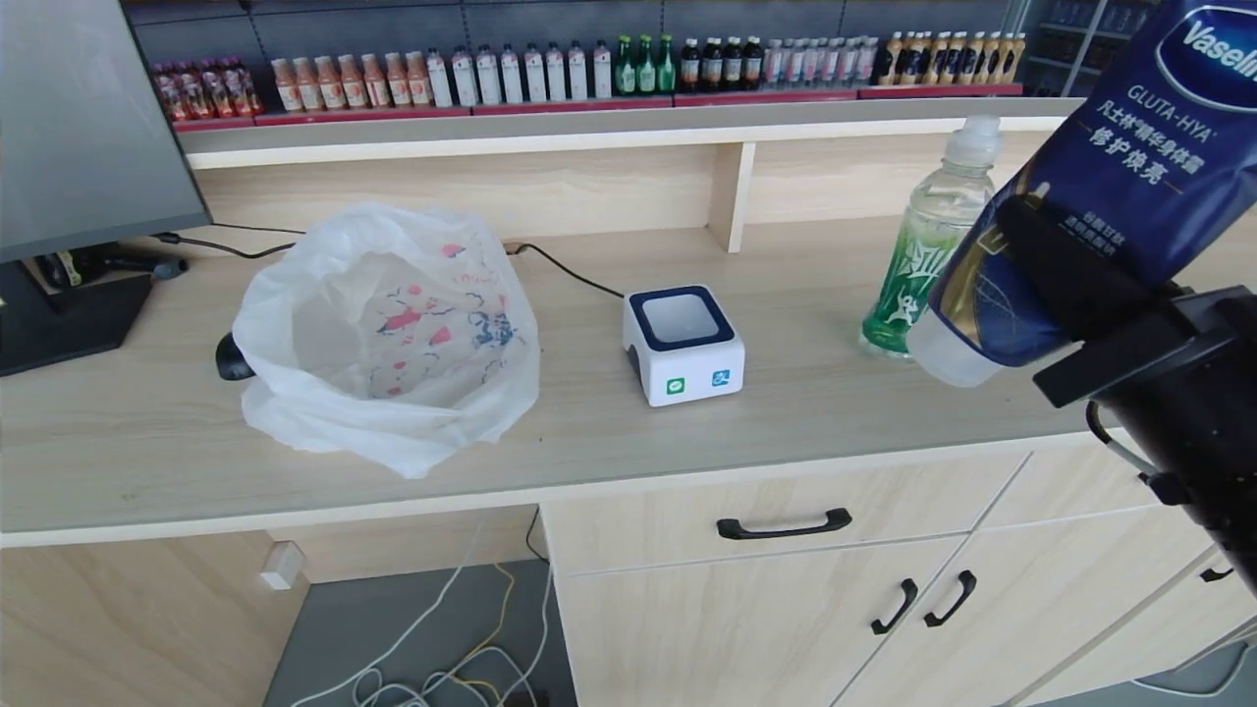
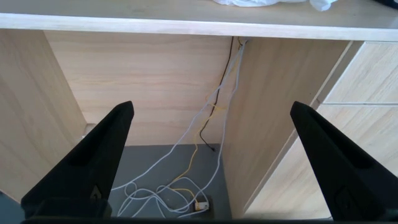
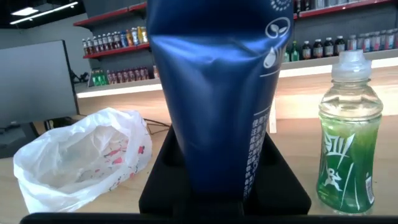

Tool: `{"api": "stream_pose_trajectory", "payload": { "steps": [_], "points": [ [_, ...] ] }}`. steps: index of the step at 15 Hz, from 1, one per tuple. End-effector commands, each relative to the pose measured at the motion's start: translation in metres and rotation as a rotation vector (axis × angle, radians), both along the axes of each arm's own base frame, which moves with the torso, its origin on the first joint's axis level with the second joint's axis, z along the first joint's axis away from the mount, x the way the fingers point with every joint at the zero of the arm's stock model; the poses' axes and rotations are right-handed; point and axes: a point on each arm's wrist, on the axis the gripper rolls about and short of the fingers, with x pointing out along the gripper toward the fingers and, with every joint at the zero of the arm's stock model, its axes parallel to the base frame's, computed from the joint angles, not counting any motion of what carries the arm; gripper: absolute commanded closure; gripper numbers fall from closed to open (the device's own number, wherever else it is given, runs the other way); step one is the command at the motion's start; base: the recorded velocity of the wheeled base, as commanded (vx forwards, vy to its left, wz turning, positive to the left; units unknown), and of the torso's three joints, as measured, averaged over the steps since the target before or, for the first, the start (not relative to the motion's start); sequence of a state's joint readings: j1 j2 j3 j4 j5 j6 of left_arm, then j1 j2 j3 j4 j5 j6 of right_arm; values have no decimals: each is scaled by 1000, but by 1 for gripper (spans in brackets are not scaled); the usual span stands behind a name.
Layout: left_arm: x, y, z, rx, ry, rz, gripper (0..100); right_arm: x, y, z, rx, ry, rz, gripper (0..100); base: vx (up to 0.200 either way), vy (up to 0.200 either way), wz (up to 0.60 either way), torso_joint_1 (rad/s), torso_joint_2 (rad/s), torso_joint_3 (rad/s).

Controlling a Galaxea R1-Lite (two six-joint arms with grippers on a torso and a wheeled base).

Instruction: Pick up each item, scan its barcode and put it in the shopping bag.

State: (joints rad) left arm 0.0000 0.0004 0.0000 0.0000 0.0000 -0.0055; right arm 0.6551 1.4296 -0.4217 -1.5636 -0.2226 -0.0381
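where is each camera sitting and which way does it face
Head view: on the head, looking forward and down at the counter, shopping bag and scanner; right gripper at right, shut on the blue tube.
Left wrist view: low, below the counter edge, facing the recess with cables; left gripper, jaws wide apart.
Right wrist view: above the counter, facing past the held tube, jaws flanking it, toward the shopping bag and green bottle.
Head and right wrist views share bag, bottle, tube.
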Motion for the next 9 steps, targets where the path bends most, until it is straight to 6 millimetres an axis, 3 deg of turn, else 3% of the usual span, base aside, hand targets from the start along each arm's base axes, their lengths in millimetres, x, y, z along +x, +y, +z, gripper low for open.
{"api": "stream_pose_trajectory", "payload": {
  "steps": [1,6,9],
  "points": [
    [0,0,0,-1,0,0,0,3,2,-2,-9,9,-1,100,0,200,0,7,2,2],
    [0,0,0,-1,0,-2,0,6,5,-3,-26,6,10,100,0,200,0,3,0,1],
    [0,0,0,-1,0,0,0,5,5,-5,-37,6,11,100,0,0,0,0,0,0]
  ]
}}
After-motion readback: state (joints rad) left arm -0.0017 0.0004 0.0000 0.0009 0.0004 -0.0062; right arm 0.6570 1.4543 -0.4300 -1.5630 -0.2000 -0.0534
